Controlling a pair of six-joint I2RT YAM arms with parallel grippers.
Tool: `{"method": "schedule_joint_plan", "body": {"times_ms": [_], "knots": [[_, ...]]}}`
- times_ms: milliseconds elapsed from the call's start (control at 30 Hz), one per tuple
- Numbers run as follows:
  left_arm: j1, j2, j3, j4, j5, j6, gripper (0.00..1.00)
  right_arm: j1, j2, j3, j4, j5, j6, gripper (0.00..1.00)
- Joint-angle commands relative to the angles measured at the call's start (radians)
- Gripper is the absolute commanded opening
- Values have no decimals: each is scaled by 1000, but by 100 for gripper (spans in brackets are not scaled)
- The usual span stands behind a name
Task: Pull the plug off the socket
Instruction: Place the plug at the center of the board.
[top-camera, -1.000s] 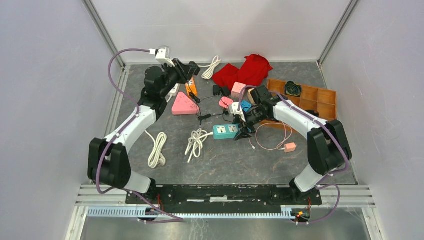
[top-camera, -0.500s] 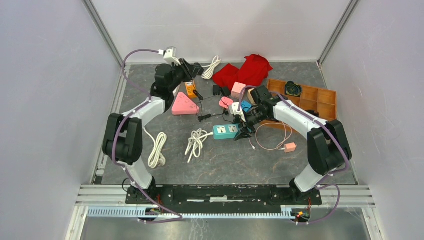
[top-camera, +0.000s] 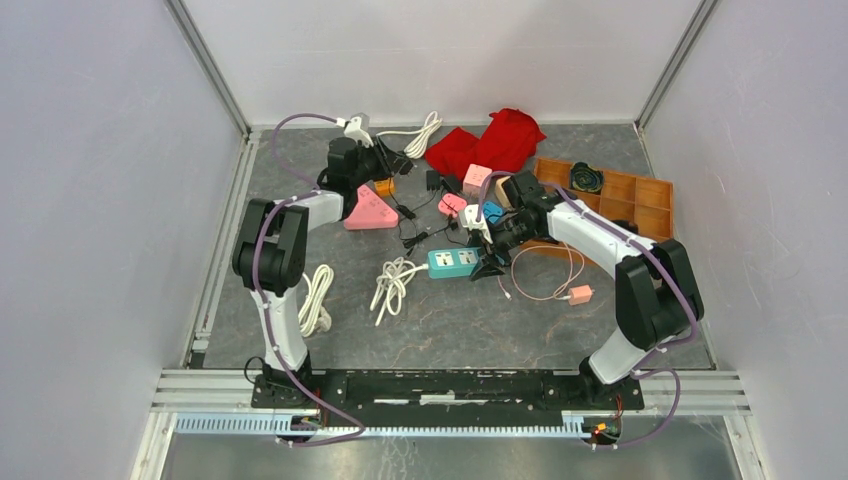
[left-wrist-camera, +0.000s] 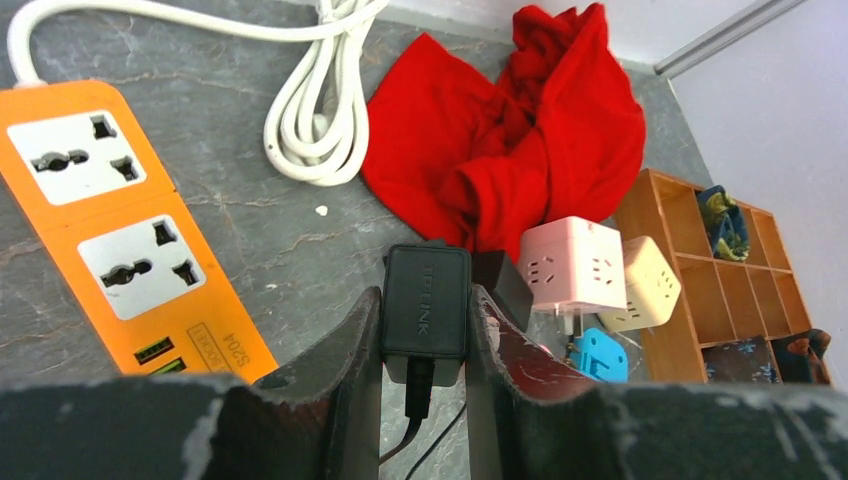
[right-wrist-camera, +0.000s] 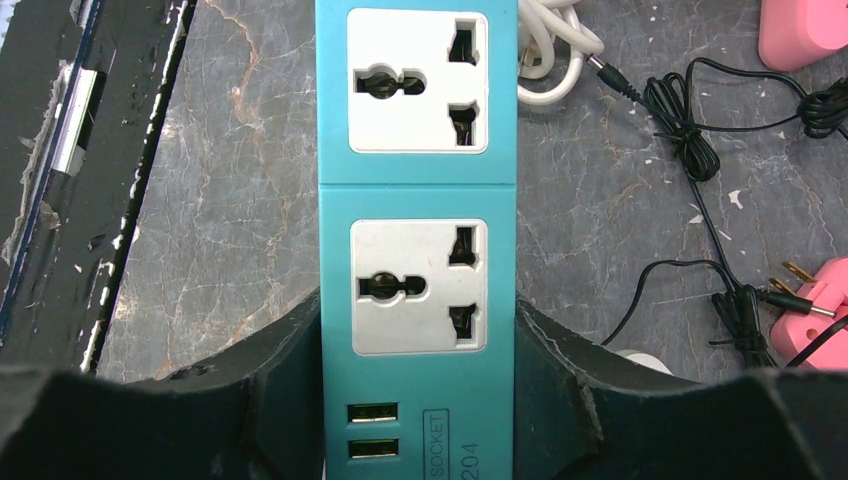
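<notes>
Two white outlets (right-wrist-camera: 418, 80) on teal socket (right-wrist-camera: 418, 200); boxy black plug (left-wrist-camera: 426, 310).

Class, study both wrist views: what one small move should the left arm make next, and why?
Probably lower the black adapter onto the table and release it: the left gripper is shut on it, clear of any socket, and both visible sockets on the teal strip in the right gripper are empty.

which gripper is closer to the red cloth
Left. The left gripper, shut on a black adapter, sits just short of the red cloth; the right gripper clamps the teal power strip nearer the bases, farther away.
</notes>
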Motion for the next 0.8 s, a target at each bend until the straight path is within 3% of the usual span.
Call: {"method": "schedule_joint_plan", "body": {"times_ms": [0, 200, 367, 567, 767], "knots": [[13, 37, 60, -5, 52, -40, 32, -9, -31, 8, 1, -17, -20, 0], [20, 50, 80, -73, 41, -28, 57, -9, -27, 10, -1, -17, -21, 0], [23, -8, 74, -128, -60, 16, 98, -10, -23, 10, -5, -18, -23, 0], [27, -125, 36, -137, -117, 86, 100, -12, -22, 12, -7, -18, -25, 0], [27, -313, -95, -78, -186, 124, 100, -12, -24, 12, -8, -18, -27, 0]]}}
